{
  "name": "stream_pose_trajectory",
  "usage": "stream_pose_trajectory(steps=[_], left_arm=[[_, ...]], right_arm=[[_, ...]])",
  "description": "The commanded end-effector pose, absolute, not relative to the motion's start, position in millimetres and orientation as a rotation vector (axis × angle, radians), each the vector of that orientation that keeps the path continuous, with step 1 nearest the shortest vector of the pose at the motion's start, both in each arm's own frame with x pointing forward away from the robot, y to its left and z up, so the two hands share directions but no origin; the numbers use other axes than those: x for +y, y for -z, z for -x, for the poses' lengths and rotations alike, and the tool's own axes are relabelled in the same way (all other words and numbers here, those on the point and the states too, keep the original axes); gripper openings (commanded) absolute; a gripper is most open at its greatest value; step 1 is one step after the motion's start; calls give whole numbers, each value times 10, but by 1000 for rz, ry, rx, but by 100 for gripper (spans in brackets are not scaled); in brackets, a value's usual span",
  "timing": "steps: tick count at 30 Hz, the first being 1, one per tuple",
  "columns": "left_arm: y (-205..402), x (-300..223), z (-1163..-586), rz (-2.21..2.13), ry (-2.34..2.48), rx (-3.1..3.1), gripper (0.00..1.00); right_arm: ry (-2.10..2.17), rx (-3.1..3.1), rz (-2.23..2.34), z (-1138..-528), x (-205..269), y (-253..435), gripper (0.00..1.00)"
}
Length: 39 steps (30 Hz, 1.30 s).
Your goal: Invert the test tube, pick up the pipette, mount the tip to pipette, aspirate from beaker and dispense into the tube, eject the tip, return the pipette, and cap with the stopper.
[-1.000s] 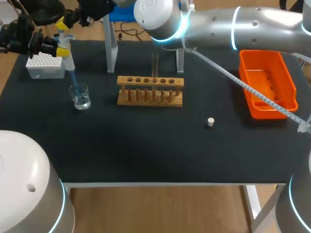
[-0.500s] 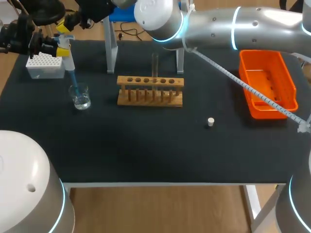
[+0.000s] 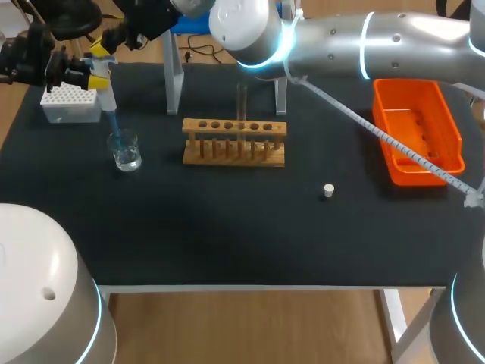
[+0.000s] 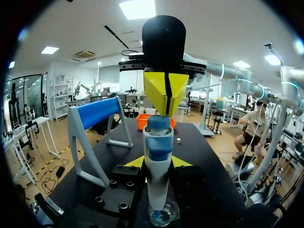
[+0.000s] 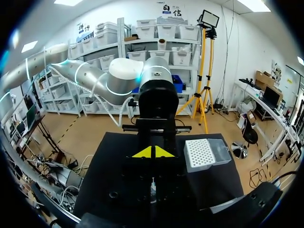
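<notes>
Left gripper (image 4: 158, 163) around pipette (image 4: 159, 140) over beaker (image 4: 164, 216)

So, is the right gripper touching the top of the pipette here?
Touching. The left wrist view shows the right gripper, its yellow tips shut together, pressed onto the blue top of the pipette, with no gap between them.

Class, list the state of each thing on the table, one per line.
Beaker: upright, holds liquid.
Pipette: held upright, tip in beaker.
Test tube: upright in rack, uncapped.
Stopper: loose on table.
Left gripper: shut on pipette.
Right gripper: shut, atop pipette.
</notes>
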<state>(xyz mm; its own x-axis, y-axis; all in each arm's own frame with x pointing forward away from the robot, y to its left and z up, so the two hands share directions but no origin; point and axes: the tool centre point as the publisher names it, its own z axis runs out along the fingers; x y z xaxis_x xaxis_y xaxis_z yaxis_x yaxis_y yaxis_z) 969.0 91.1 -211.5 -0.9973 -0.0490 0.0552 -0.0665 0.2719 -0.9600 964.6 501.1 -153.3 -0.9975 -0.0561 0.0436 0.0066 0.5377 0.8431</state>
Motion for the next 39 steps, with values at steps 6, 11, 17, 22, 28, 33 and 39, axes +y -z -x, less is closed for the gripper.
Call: stream_pose_trajectory(steps=[6, 11, 17, 22, 28, 33, 39], left_arm=[[2070, 922, -9710, -108, -1885, -2491, 0], [2070, 922, -9710, -108, -1885, -2491, 0], [2070, 922, -9710, -108, -1885, -2491, 0], [2070, 922, -9710, -108, -1885, -2491, 0], [2070, 922, -9710, -108, -1885, -2491, 0], [2070, 922, -9710, -108, -1885, -2491, 0], [2070, 922, -9710, -108, -1885, -2491, 0]], right_arm=[[1473, -2703, -55, -9657, 5029, 1529, 0], [1507, -2701, -76, -9638, 4988, 1382, 0], [1553, -2710, -85, -9626, 4877, 1220, 100], [1580, -2724, -91, -9633, 4695, 1065, 100], [1584, -2732, -128, -9639, 4313, 891, 100], [1576, -2721, -184, -9685, 3922, 819, 100], [1583, -2699, -239, -9681, 3482, 808, 100]])
